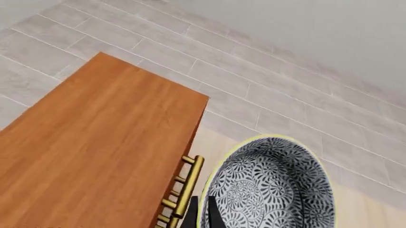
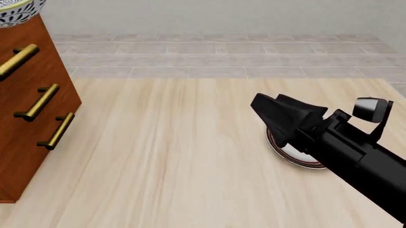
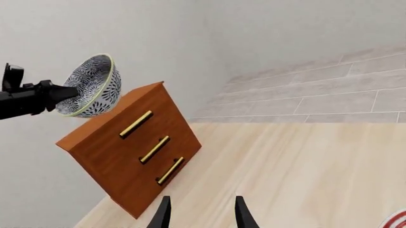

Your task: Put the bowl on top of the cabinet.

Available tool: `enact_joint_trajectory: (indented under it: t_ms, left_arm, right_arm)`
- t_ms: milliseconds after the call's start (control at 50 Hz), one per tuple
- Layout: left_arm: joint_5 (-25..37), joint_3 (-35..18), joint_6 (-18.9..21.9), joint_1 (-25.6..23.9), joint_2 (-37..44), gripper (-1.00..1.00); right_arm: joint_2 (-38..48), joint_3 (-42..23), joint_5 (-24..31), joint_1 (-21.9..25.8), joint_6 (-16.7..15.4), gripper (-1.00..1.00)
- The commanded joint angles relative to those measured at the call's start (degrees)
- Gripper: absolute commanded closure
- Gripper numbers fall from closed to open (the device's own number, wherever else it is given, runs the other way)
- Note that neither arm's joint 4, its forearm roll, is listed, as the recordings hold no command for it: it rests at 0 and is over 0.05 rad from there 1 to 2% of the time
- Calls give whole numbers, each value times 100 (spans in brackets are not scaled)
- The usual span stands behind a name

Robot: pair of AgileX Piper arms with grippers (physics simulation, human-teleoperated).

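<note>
The bowl (image 3: 92,85) is held by the left gripper (image 3: 63,92), whose jaws are closed on its rim, one finger inside and one outside. In the right wrist view it is seen in the upper left of the frame, tipped on its side, clear of the cabinet (image 3: 130,156) and just above that cabinet's top near one edge. In the front view only a sliver of the bowl (image 2: 19,10) is caught in the upper left corner, over the cabinet (image 2: 28,109). In the left wrist view the bowl (image 1: 269,187) is shown at the lower right, beside the bare wooden top.

The right gripper (image 3: 199,213) is seen at the bottom of its own view with its jaws parted and nothing between them; in the front view it is held over a red-ringed plate (image 2: 295,154) on the bench (image 2: 178,156).

The bowl is judged to be ceramic: stiff, fairly heavy for a rim pinch, glazed and likely slippery, and breakable if dropped. The rim is judged the only practical hold, and a level, gentle set-down is called for.

One bowl, one cabinet with three brass handles (image 2: 39,102), one plate and two arms are counted.
</note>
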Motion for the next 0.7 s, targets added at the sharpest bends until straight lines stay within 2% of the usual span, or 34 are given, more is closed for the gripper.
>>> enact_joint_trajectory:
  t_ms: [20,160,380,400,700]
  left_arm:
    - [-38,-138,-28,411,76,100]
    - [-159,-14,-75,573,84,100]
    - [-659,685,-123,924,139,100]
    - [-698,771,-216,955,157,100]
    - [-971,949,-338,1362,245,100]
  right_arm:
    - [65,-15,-37,1,1,-100]
    - [118,-33,-53,6,-11,-100]
    - [-20,33,32,15,-30,-100]
    - [-13,24,37,17,-35,-100]
    - [41,9,26,36,-68,-100]
